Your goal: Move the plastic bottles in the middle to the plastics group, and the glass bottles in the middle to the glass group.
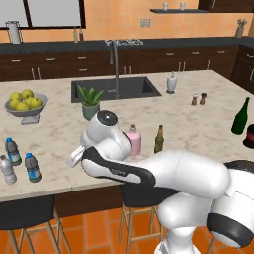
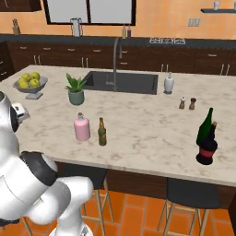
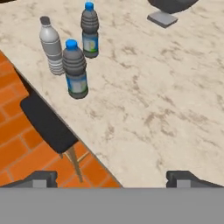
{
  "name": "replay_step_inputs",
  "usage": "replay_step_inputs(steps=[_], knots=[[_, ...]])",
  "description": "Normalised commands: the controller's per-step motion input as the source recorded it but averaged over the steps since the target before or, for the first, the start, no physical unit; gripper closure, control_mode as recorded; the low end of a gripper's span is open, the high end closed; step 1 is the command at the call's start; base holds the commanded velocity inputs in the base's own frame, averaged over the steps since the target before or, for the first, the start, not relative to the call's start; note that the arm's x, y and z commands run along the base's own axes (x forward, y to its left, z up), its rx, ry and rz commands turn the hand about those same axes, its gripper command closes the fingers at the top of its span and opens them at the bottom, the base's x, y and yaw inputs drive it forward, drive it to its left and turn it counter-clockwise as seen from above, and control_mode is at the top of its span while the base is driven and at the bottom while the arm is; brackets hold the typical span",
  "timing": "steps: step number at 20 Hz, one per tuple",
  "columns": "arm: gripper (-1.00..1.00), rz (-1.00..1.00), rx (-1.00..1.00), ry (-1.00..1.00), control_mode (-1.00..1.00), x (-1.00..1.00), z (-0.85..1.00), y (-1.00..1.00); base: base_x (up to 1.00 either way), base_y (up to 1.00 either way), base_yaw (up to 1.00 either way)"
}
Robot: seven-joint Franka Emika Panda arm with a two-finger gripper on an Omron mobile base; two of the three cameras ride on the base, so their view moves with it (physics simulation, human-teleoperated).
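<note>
At the counter's near edge, the gripper (image 3: 111, 177) hangs with fingers spread wide and empty, just short of three small water bottles (image 3: 76, 70) clustered at the island's left end. Farther along, the pink bottle (image 2: 82, 127) and amber bottle (image 2: 102, 132) stand side by side mid-counter; the green wine bottle (image 2: 205, 127) stands far right.

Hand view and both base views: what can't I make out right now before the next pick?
- Hand: hand view shows just its fingertips, spread wide.
- Dark vessel: left base view, cut off by the right edge.
- Green wine bottle: right base view, its lower part hidden by the dark vessel.
- Fruit bowl: hand view, cut off by the top edge.
</note>
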Motion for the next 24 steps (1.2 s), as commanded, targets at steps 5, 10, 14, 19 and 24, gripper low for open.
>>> replay_step_inputs(steps=[5, 10, 14, 19, 24], knots=[[-1.0, -0.33, 0.0, 0.13, -1.0, -0.17, 0.4, -0.81, 0.0, 0.0, 0.0], [-1.0, -0.39, 0.0, 0.18, -1.0, -0.15, 0.46, -0.78, 0.0, 0.0, 0.0], [-1.0, -0.32, 0.0, 0.06, -1.0, -0.09, 0.31, -0.86, 0.0, 0.0, 0.0], [-1.0, -0.19, 0.0, 0.0, -1.0, -0.01, 0.23, -0.82, 0.0, 0.0, 0.0], [-1.0, -0.17, 0.0, 0.01, -1.0, 0.17, 0.2, -0.74, 0.0, 0.0, 0.0]])
